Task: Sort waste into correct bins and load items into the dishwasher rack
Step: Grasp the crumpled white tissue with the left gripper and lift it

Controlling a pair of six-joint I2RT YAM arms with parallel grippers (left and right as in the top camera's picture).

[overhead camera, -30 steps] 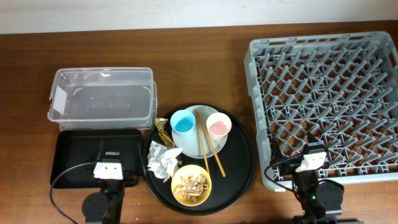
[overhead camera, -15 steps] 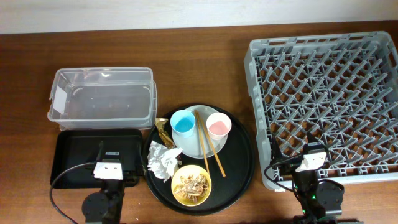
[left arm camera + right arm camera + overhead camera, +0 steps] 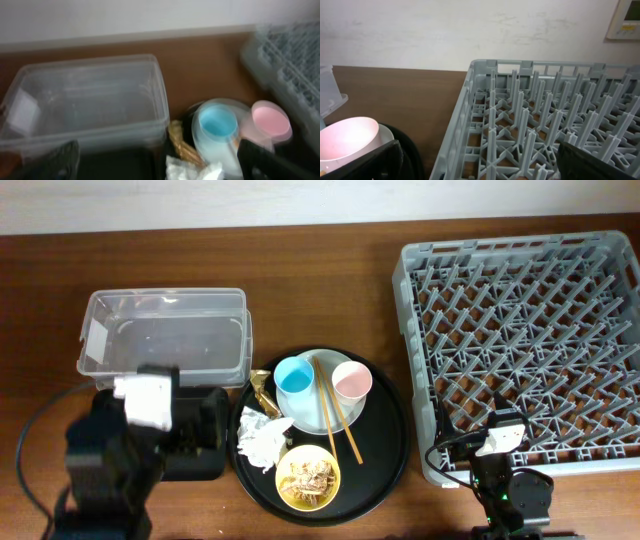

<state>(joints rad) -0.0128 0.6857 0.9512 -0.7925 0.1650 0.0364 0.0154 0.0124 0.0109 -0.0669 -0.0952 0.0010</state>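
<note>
The light blue cup (image 3: 295,376), the pink cup (image 3: 351,382) and two wooden chopsticks (image 3: 336,416) rest on the white plate (image 3: 318,418). The crumpled tissue (image 3: 262,438) and gold-brown wrapper (image 3: 263,392) lie left of it. The yellow bowl (image 3: 308,475) holds tan scraps (image 3: 310,471). The clear tub (image 3: 165,340) stands at the left. My left arm partly hides the shallow black tray (image 3: 208,442). My left gripper (image 3: 160,167) is open and empty, facing the tub (image 3: 85,100) and blue cup (image 3: 217,122). My right gripper (image 3: 480,165) is open and empty at the grey rack's (image 3: 530,330) front-left corner.
All dishes and waste sit on a large round black tray (image 3: 392,448) between the bins and the rack. The rack (image 3: 545,115) holds nothing. Bare brown table lies behind the tray. A wall runs along the far edge.
My left arm has risen from the table's front edge and now looms over the shallow black tray. The right arm and all objects have not moved.
</note>
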